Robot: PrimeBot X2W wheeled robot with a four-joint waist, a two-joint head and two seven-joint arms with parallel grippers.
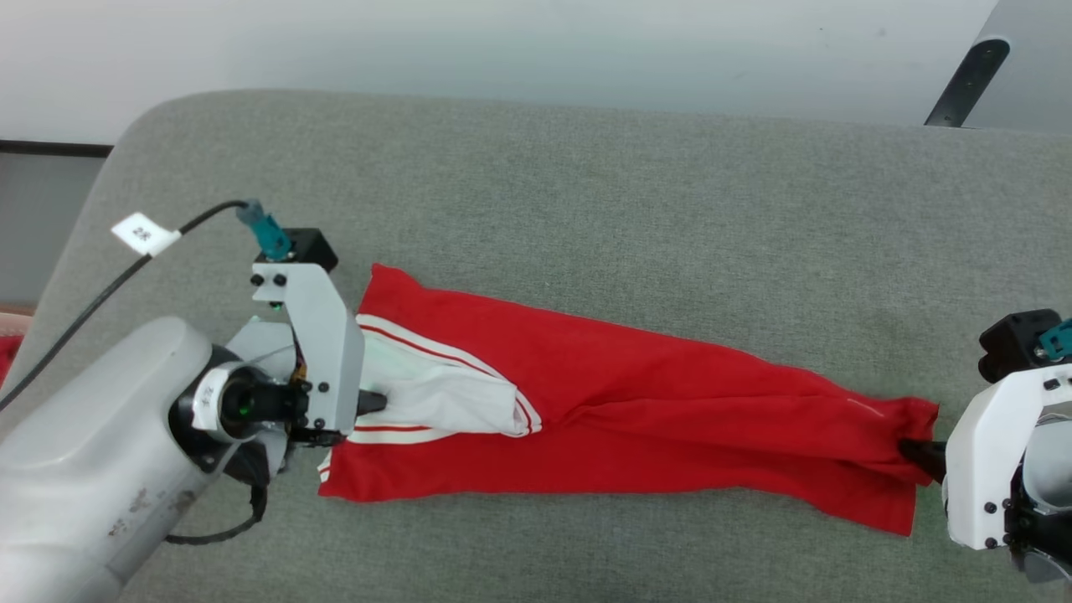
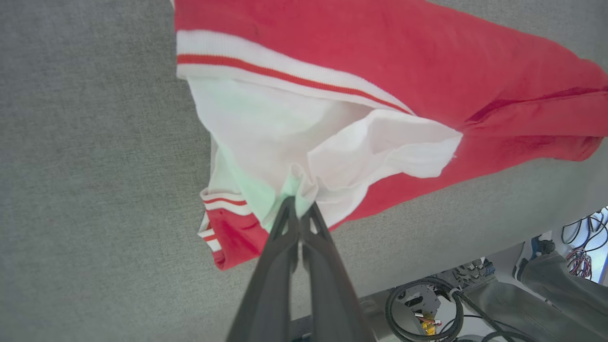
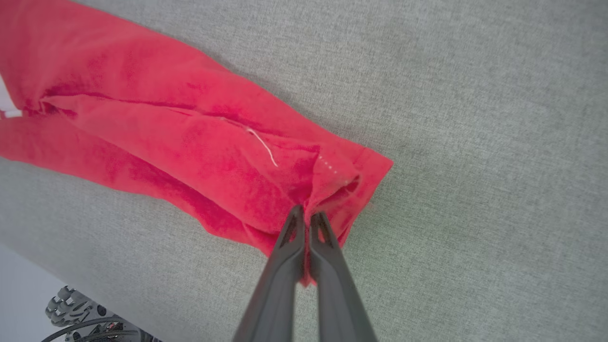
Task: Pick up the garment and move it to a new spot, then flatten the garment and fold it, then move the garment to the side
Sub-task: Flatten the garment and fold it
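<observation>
Left gripper [image 1: 374, 403] pinches the jersey [image 1: 636, 402] by its white sleeve, left; right gripper [image 1: 914, 453] clamps its red hem, right; grey cushion [image 1: 586, 193] beneath; cables [image 2: 422, 308] past its near edge.

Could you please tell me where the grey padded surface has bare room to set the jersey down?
The widest bare patch of the grey surface lies between the garment and the far edge. A narrower strip runs between it and the near edge. It is crowded at both ends, where the left gripper and right gripper pinch the cloth.

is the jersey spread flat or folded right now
Folded: the garment lies as a narrow strip, layers overlapping, held between the left end effector and right end effector.
</observation>
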